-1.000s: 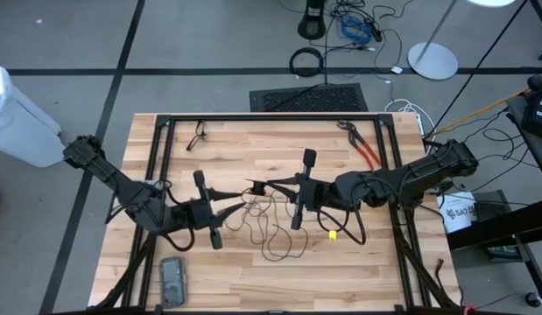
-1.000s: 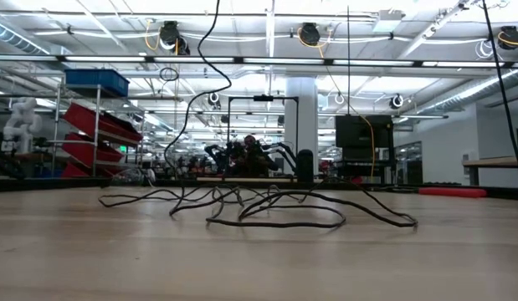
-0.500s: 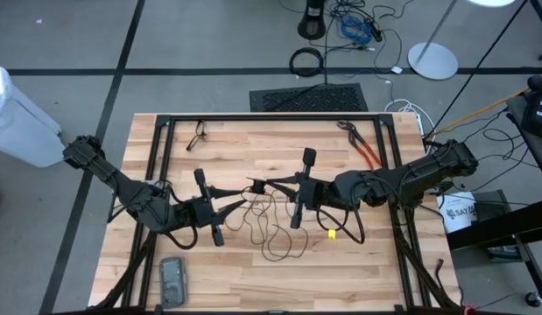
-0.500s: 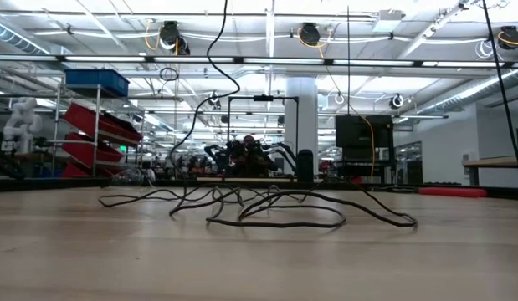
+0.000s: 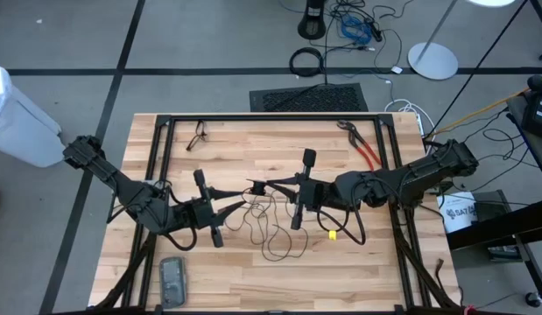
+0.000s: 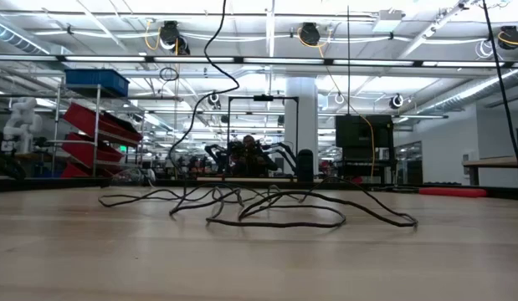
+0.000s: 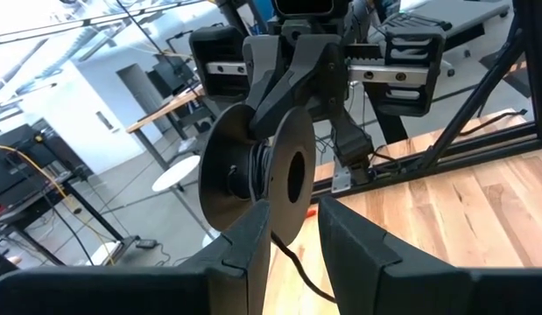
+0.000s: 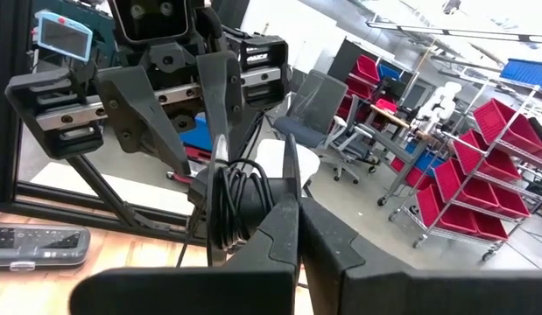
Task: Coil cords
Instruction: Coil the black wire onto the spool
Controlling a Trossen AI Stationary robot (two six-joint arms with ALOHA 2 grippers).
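Arms meeting mid-counter, winding thin black cord (image 5: 272, 229) onto a spool.
Left gripper (image 5: 253, 187) jaws part-open near the spool; right gripper (image 5: 263, 186) jaws closed, pinching the spool's rim to hold it.

Both arms (image 5: 139, 197) raised, facing inward

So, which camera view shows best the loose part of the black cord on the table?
The high view: the cord lies in loose loops between both grippers. The low view shows it edge-on, as flat tangled lines. The wrist views show only wound turns and a short piece.
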